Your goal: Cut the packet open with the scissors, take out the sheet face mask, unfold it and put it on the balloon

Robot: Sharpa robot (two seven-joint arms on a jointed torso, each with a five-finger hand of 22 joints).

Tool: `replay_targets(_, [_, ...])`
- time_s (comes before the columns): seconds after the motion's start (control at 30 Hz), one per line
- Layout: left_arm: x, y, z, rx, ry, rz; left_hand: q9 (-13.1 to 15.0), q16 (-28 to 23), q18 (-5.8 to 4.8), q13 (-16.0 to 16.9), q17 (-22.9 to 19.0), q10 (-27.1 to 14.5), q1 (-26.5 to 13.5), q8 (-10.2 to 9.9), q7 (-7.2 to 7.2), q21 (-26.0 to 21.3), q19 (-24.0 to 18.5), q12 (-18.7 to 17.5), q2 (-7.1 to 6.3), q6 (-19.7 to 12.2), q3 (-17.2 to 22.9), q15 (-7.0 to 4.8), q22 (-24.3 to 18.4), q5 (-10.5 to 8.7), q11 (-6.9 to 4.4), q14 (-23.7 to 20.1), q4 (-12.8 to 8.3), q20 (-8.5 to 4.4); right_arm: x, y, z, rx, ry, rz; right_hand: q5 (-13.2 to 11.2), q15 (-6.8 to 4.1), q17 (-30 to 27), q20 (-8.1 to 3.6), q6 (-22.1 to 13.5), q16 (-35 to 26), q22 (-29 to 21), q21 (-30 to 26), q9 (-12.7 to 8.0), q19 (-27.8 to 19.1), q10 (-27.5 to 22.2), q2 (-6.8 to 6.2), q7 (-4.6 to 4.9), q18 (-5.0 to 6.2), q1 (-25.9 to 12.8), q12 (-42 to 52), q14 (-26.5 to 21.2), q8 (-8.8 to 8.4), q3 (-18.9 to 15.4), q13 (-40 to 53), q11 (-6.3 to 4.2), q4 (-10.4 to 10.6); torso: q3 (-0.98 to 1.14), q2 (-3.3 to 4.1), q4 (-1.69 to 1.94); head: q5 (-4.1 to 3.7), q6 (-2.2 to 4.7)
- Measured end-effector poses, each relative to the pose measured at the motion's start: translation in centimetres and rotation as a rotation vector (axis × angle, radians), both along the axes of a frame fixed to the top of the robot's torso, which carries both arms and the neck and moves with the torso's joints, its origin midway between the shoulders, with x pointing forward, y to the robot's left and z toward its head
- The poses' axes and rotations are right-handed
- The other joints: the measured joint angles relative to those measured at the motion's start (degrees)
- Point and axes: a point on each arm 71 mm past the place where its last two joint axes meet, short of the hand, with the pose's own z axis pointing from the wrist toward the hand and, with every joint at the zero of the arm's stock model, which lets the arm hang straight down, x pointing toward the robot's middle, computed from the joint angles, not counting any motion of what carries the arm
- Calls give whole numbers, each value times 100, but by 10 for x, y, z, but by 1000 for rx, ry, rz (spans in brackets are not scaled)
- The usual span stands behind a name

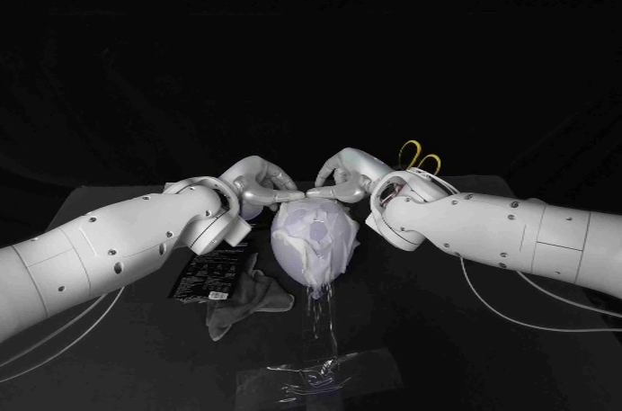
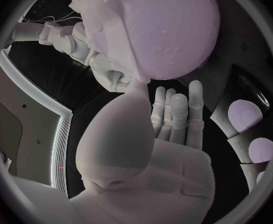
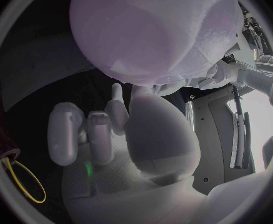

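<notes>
The pale lilac balloon (image 1: 332,224) stands at the table's middle with the wet white sheet face mask (image 1: 308,249) draped over its front, the lower edge hanging loose. My left hand (image 1: 261,185) and my right hand (image 1: 348,179) meet at the balloon's top, neither pinching the mask's upper edge. In the left wrist view the left hand's thumb (image 2: 121,129) touches the masked balloon (image 2: 155,30). The right wrist view has the right hand's thumb (image 3: 155,129) against the balloon (image 3: 152,30). The black packet (image 1: 211,276) lies flat to the left. The yellow-handled scissors (image 1: 417,158) lie behind the right hand.
A grey cloth (image 1: 246,305) lies crumpled in front of the packet. A clear plastic film (image 1: 316,377) lies near the table's front edge. Both forearms cross the table's sides toward the balloon.
</notes>
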Motion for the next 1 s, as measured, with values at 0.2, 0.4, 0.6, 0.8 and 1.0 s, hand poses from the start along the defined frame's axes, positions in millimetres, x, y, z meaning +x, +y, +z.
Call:
replay_targets(0.2, [4,0,-1,26,-12,9,9,63,-3,11,208,22,282,23,-6,26,26,47,79,6,72,-18,8,0,-22,141,-64,17,7,1,-3,-38,-8,-20,1,-14,4,0,66,0,-3,79,18,0,2,-69,-64,0,143,68,15,54,50,1,-3,-107,1,0,5,-3,-14])
replay_targets(0.4, [10,4,-3,57,-24,31,9,96,-6,11,315,43,506,44,-40,64,43,47,154,41,168,-21,34,0,-43,221,-87,0,12,0,-3,-71,-28,-37,2,-19,4,-3,161,-8,-4,207,32,2,-8,-86,-158,0,311,163,14,119,96,1,-13,-190,-3,-2,7,-4,-18])
replay_targets(0.6, [15,12,-4,75,-36,64,-3,100,-8,2,360,63,672,43,-62,112,64,47,228,64,246,-52,52,0,-63,252,-86,-20,12,-6,-3,-79,-58,-55,2,-54,4,-45,198,-6,-2,278,35,26,-8,-85,-194,0,311,250,-7,138,166,0,-9,-194,-4,-4,7,-2,1])
replay_targets(0.8, [18,24,-4,69,-47,106,-36,101,-12,-27,288,85,734,43,-62,138,64,47,290,64,343,-42,72,0,-41,256,-21,-20,8,-24,2,-29,-107,-88,2,-55,0,-45,0,5,0,123,-48,25,1,-76,-86,0,344,125,-6,3,257,2,1,-47,-6,-8,4,-16,21])
replay_targets(1.0, [16,40,-2,6,-37,150,-130,-119,-16,-108,-459,83,517,-78,-33,60,-11,-96,448,-28,355,-10,16,0,-41,-267,26,-31,0,-53,13,104,-115,-120,2,-11,-1,-28,-266,-44,1,-252,-161,7,-65,-6,83,0,293,-363,35,-232,275,82,23,46,-7,-25,-12,-67,25])
